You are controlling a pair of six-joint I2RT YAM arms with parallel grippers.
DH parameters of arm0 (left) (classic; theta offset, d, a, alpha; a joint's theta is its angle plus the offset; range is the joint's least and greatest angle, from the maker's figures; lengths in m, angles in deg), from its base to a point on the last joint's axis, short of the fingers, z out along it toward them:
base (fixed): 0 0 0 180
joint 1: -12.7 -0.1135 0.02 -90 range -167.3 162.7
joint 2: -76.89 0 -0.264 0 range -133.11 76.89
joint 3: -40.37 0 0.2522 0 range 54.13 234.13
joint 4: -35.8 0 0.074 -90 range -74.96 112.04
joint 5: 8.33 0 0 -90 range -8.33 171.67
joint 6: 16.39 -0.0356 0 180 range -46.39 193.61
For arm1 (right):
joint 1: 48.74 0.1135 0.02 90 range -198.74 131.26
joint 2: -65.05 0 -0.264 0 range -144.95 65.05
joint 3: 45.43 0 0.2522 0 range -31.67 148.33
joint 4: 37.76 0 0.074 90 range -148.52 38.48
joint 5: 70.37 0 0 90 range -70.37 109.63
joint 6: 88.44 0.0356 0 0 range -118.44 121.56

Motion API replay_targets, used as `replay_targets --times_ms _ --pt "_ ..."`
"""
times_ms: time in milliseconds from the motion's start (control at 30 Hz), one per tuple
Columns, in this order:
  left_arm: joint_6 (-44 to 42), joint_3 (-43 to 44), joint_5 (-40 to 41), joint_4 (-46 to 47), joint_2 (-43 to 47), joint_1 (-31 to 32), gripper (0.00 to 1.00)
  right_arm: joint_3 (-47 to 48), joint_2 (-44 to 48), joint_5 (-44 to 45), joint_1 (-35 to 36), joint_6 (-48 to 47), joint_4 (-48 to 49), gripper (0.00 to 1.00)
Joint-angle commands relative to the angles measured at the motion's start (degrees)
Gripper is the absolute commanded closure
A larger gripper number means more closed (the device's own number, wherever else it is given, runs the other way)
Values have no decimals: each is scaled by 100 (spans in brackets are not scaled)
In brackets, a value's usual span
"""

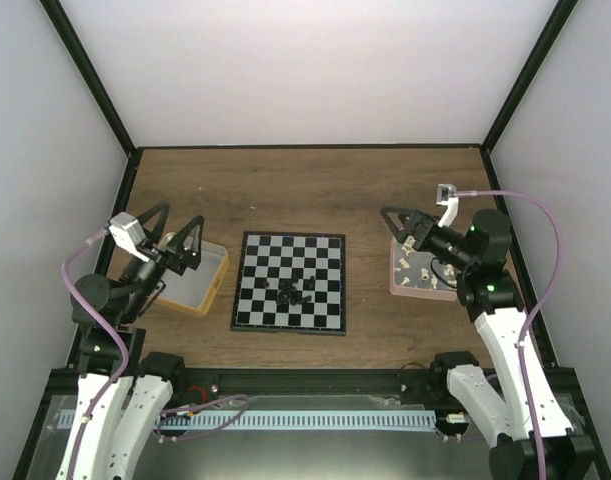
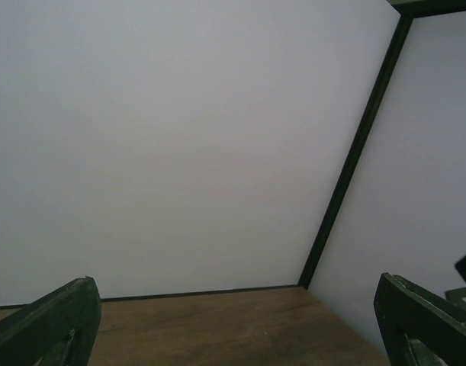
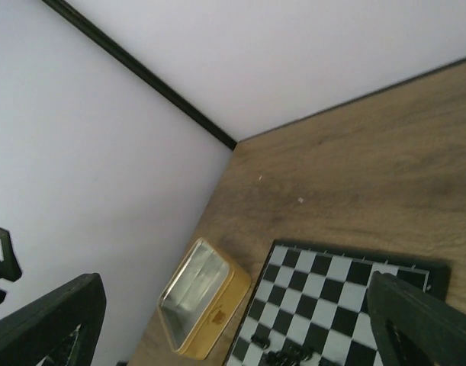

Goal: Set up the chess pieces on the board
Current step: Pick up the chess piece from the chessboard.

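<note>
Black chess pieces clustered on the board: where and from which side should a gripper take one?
The chess pieces are tiny and bunched near the middle of the board, so grip an outer one by its body, straight down from above; a sideways approach would likely knock neighbours. Standing or lying: too small to tell.

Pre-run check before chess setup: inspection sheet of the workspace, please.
Surface: wooden table, nothing spilled.
Job's things: board at centre; black pieces bunched on its middle squares, not set up.
Trays: yellow tray left of the board; pink tray right of it, holding white chess pieces.
Grippers: left gripper open over the yellow tray; right gripper open over the pink tray; both empty.
Cables: right cable and left cable loop off the arms, purple.
Surroundings: white walls, black posts.
</note>
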Motion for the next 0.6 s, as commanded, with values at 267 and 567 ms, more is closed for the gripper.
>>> replay_targets --times_ms 267,567 --pt "35 -85 148 -124 -482 -51 0 603 -813 65 413 -771 -737 14" --pt "-352 242 438 -269 -551 -49 0 682 -1611 1760 2003 -540 -1055 21"
